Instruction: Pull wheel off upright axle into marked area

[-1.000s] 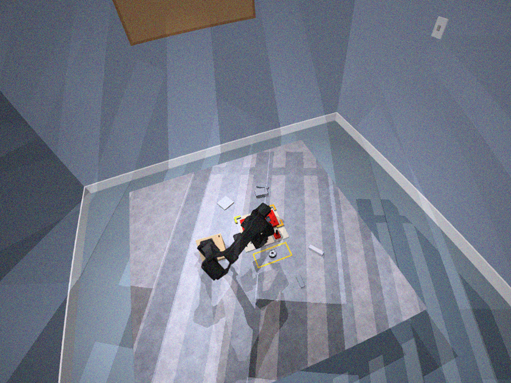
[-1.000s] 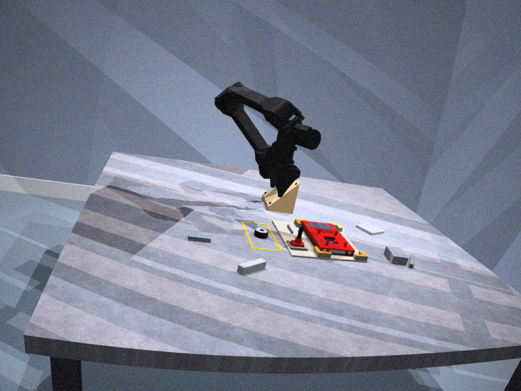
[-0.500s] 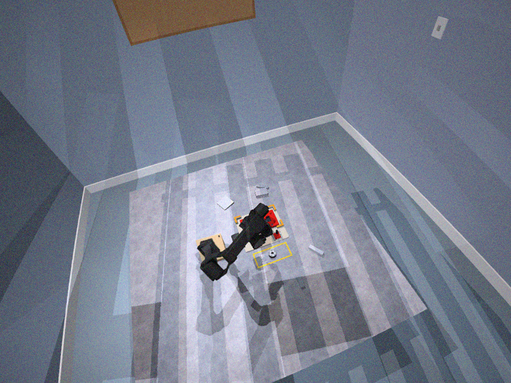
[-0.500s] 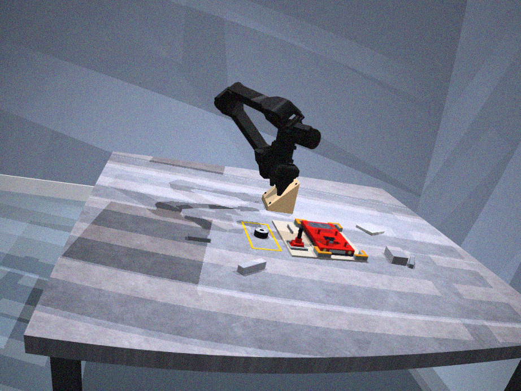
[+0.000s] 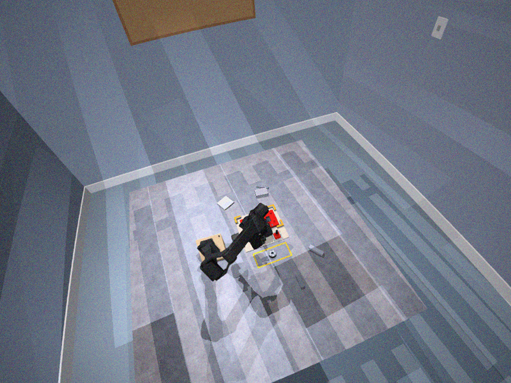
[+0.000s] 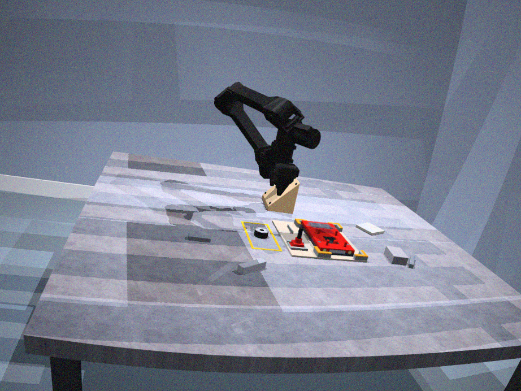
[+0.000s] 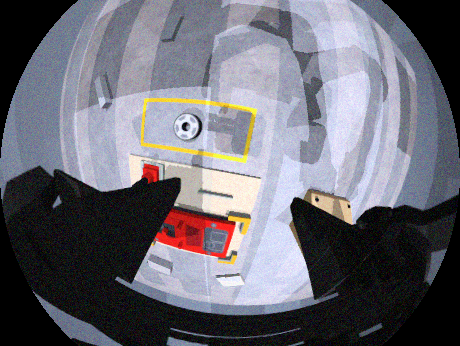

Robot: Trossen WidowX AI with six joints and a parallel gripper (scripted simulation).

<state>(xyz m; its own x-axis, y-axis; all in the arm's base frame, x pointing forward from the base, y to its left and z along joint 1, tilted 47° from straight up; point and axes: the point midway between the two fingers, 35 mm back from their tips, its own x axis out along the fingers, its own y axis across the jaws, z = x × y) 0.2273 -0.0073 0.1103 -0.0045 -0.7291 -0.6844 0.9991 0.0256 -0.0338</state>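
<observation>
The small dark wheel [image 6: 261, 232] lies flat on the table inside the yellow-outlined marked area [image 6: 260, 235]. It also shows in the wrist view [image 7: 186, 125] and in the overhead view [image 5: 272, 253]. The upright axle [image 6: 299, 234] stands bare on its red base on the beige board. My gripper [image 7: 238, 194] is open and empty, raised well above the table and back from the wheel, touching nothing. In the side view the gripper [image 6: 282, 178] hangs in front of the tan arm mount.
A red board [image 6: 326, 237] with yellow corner clamps sits on the beige plate to the right of the marked area. Small grey blocks [image 6: 251, 265] [image 6: 198, 238] [image 6: 395, 254] and a white plate [image 6: 369, 228] lie scattered. The tan mount [image 6: 281, 196] stands behind.
</observation>
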